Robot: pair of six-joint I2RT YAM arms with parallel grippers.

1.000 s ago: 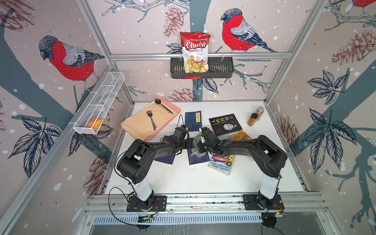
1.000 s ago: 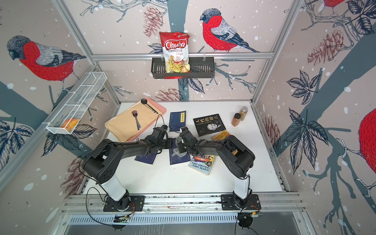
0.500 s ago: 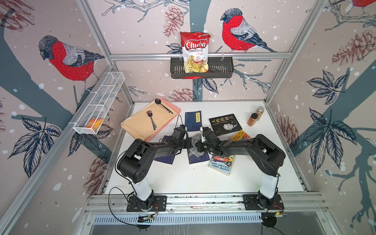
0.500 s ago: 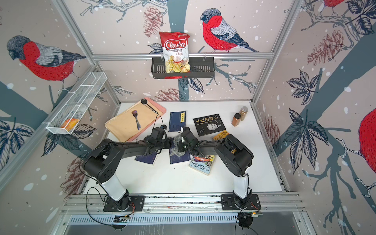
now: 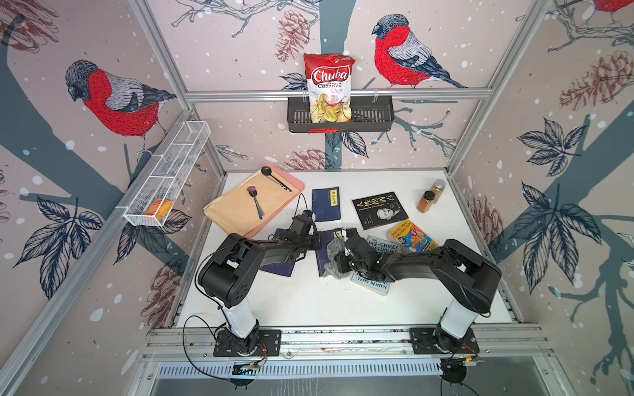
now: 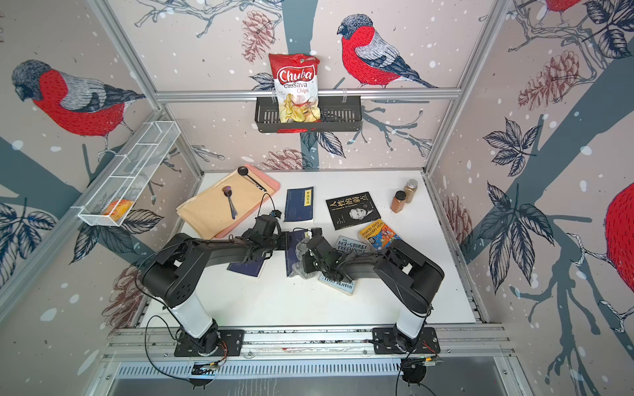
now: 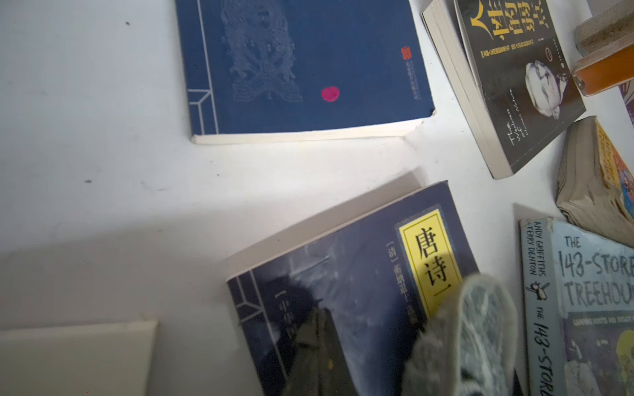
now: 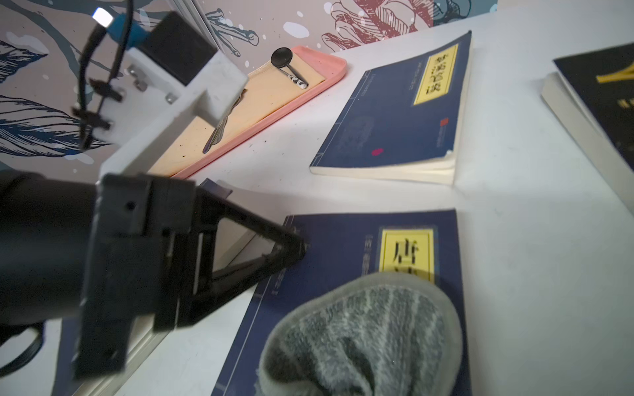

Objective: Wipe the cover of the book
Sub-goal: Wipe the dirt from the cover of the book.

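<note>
Table (image 5: 308, 301) white, bird-print walls (image 5: 240, 51) all round; book (image 8: 343, 247) lies mid-table. Left gripper (image 8: 299, 248), jaws closed and empty, presses its cover; right gripper (image 5: 341, 263) is clamped on cloth (image 8: 360, 336) atop the cover.

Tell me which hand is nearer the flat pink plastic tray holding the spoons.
Left. The left hand rests on the dark blue paperback book's edge nearest the pink tray; the right hand, clamping the grey cloth, is across that book.
</note>
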